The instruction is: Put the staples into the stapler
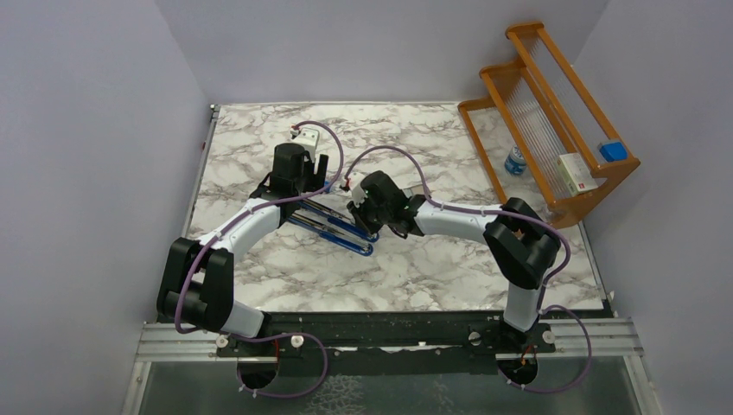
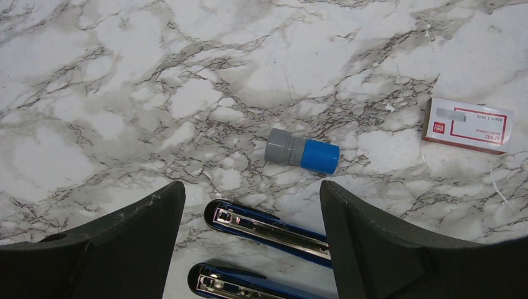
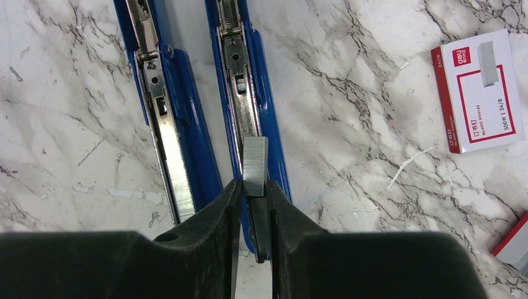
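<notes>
Two long blue staplers lie opened flat side by side at the table's middle. My right gripper (image 3: 254, 190) is shut on a short silvery strip of staples (image 3: 254, 165) and holds it right over the metal channel of the right stapler (image 3: 249, 93). The left stapler (image 3: 168, 124) has a ribbed silvery strip in its channel. My left gripper (image 2: 252, 199) is open and empty above the staplers' rounded ends (image 2: 268, 227). The white staple box with a red label (image 3: 479, 90) lies on the table and also shows in the left wrist view (image 2: 468, 124).
A small grey cylinder with a blue cap (image 2: 302, 151) lies just beyond the stapler ends. A red-edged box part (image 3: 513, 243) lies near the staple box. A wooden rack (image 1: 553, 112) at the back right holds a white box, a blue item and a small bottle (image 1: 515, 161).
</notes>
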You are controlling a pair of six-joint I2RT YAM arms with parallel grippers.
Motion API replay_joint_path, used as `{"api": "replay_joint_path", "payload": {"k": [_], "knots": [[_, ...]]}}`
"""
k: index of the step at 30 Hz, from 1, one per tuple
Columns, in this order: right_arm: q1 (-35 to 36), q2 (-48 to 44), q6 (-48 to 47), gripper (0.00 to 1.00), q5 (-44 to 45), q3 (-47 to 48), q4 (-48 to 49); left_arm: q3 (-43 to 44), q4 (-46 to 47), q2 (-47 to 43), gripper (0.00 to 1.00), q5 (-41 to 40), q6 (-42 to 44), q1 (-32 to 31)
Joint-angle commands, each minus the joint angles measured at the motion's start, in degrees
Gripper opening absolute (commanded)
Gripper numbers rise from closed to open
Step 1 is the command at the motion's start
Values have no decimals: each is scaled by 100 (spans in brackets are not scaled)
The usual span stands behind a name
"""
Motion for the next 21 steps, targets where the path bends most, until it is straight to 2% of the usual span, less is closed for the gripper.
{"api": "replay_joint_path", "payload": {"k": [1, 10, 21], "knots": [[25, 200, -108, 24, 47, 200, -447, -83, 145, -118, 82, 129, -1, 50], [25, 214, -114, 24, 82, 278, -536, -84, 148, -121, 82, 132, -9, 66], [25, -232, -112, 24, 89, -12, 251, -85, 148, -122, 82, 135, -5, 64]]}}
